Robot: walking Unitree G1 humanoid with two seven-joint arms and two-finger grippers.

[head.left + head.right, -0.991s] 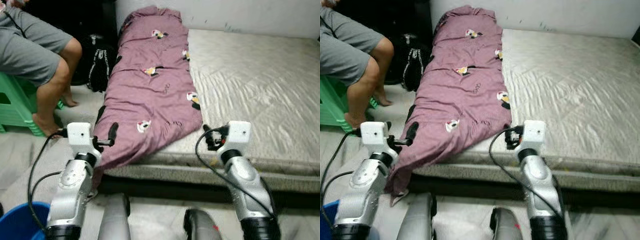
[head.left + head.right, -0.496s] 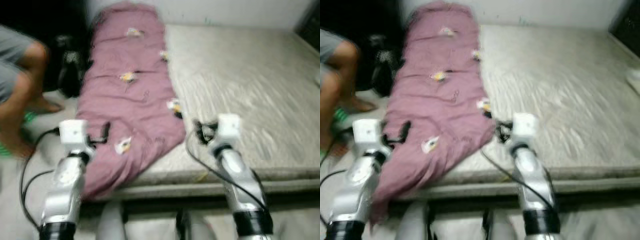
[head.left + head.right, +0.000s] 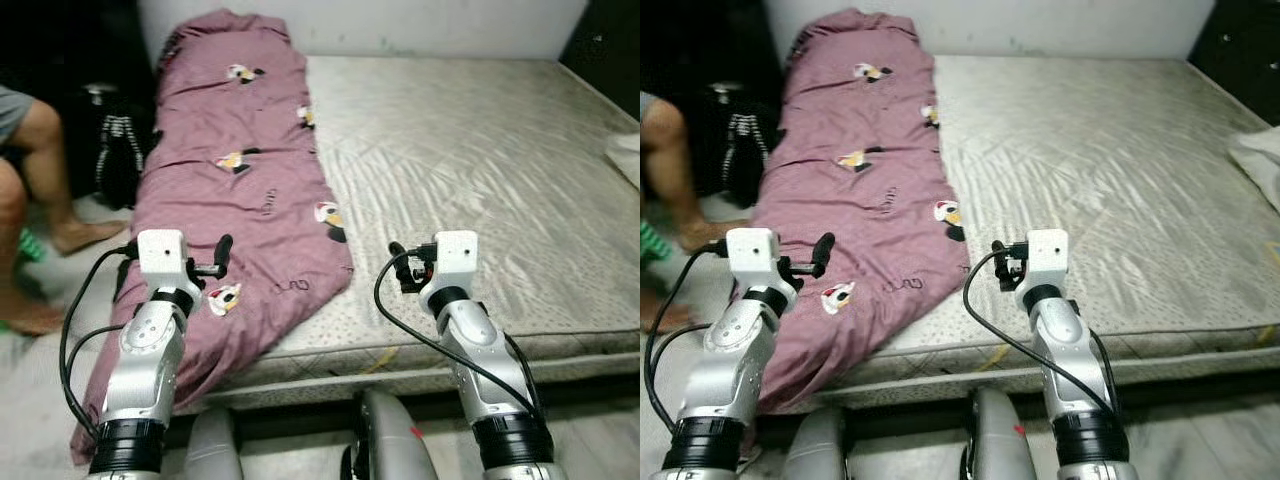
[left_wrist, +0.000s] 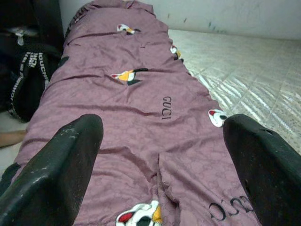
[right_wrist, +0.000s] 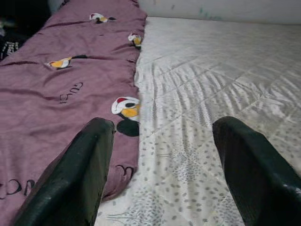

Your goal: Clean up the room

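Left eye view — purple blanket (image 3: 240, 210) on mattress (image 3: 480, 180).

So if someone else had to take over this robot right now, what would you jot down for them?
Left gripper: jaws open, holding nothing, raised over the near end of the purple blanket.
Right gripper: jaws open, holding nothing, over the mattress beside the blanket's edge.
Blanket lies in a long strip along the mattress's left side, its near corner hanging off towards the floor.
Black bag on the floor to the left; a person's legs beside it.
Done: nothing tidied yet, as far as shows.
Left: probably the blanket.
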